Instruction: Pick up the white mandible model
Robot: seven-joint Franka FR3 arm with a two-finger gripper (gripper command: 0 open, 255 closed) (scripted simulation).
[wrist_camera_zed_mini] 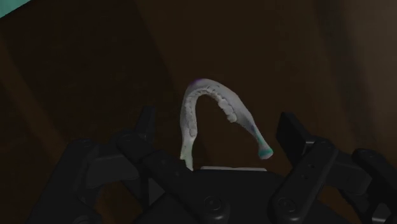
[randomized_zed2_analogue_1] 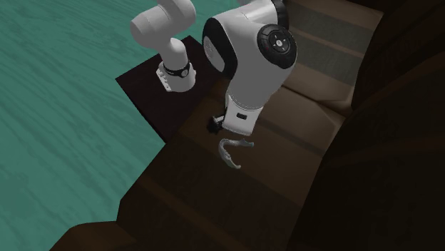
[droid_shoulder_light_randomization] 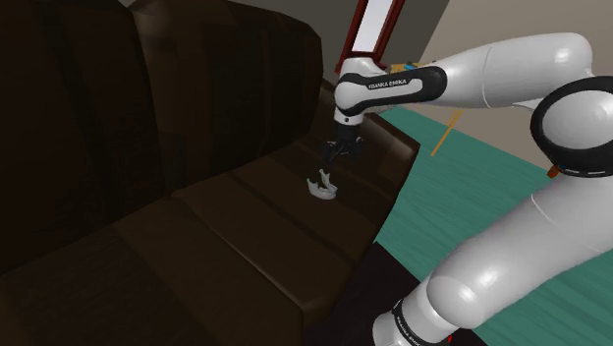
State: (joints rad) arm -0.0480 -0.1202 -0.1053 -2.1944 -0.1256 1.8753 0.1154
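The black two-finger pincer (wrist_camera_zed_mini: pixel 218 122), fingers spread, straddles the white arched mandible model (wrist_camera_zed_mini: pixel 224 105) without touching; centre it, then squeeze gently.

White arm (droid_shoulder_light_randomization: pixel 491 79) stretched out and bent at a high elbow, forearm level, wrist turned straight down, black gripper (droid_shoulder_light_randomization: pixel 330 169) hanging low and pointing downward, its two fingers (wrist_camera_zed_mini: pixel 289 130) spread apart, gripping nothing

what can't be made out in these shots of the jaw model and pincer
- Shoulder view: whether the pincer touches the mandible model; its black shape blends into the dark sofa.
- Second exterior view: most of the pincer, covered by the arm's white wrist.
- Shoulder view: the sofa's length, cut off by the left edge.
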